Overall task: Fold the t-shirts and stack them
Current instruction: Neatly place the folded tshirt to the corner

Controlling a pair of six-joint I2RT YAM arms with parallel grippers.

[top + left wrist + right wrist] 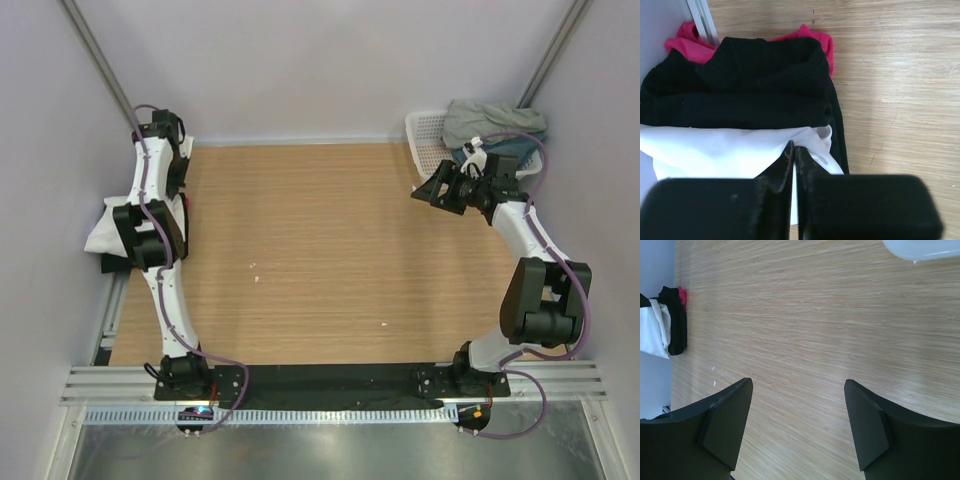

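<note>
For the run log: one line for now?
left gripper shut at white shirt | right gripper open, empty | basket holds shirts

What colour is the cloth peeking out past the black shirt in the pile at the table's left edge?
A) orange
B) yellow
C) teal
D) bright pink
D: the left wrist view shows bright pink cloth sticking out beyond the black t-shirt, with the white t-shirt nearer the camera.
</note>
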